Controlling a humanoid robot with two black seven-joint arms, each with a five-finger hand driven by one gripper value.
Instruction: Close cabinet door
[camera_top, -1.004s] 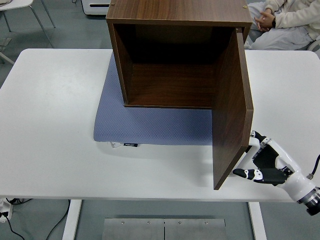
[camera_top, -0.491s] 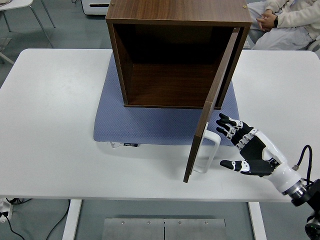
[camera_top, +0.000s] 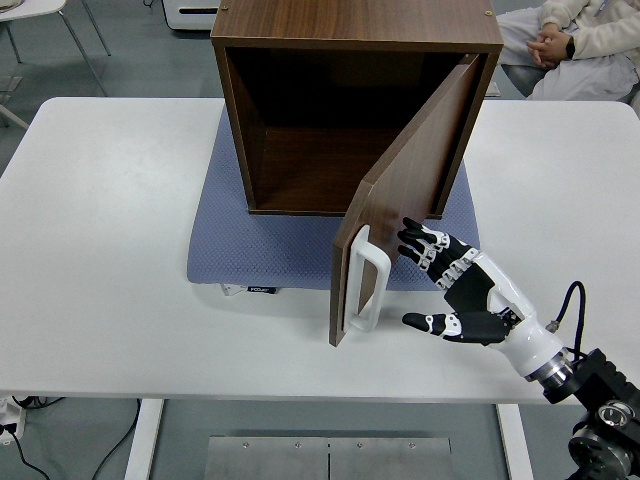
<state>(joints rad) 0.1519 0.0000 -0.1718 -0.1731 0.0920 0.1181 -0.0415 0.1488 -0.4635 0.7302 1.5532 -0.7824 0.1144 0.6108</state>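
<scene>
1. The white tabletop (camera_top: 100, 250) carries everything, and the dark wooden cabinet (camera_top: 350, 30) stands toward its far side, its open front facing the near edge. The cabinet has not shifted since the earlier frames.
2. A blue-grey mat (camera_top: 270, 250) lies under the cabinet and sticks out in front of it and to its left, in the same place as before.
3. The cabinet door (camera_top: 405, 185) is hinged on the cabinet's right side. It now angles across the right part of the opening, its free edge out in front of the cabinet over the mat's near edge. A second ago it stuck nearly straight out from the cabinet; half a second ago it had swung partway; now it is closer still, yet the cabinet's inside shows to the left of it.
4. The right hand (camera_top: 455, 290) is in front of the cabinet and to its right, at the door's outer face, fingers spread and grasping nothing, fingertips touching or nearly touching the door panel. It has moved toward the cabinet with the door.
5. The white door handle (camera_top: 365, 290) sits near the door's free edge.
6. A person's clasped hands (camera_top: 552, 45) show beyond the cabinet's right corner.
</scene>
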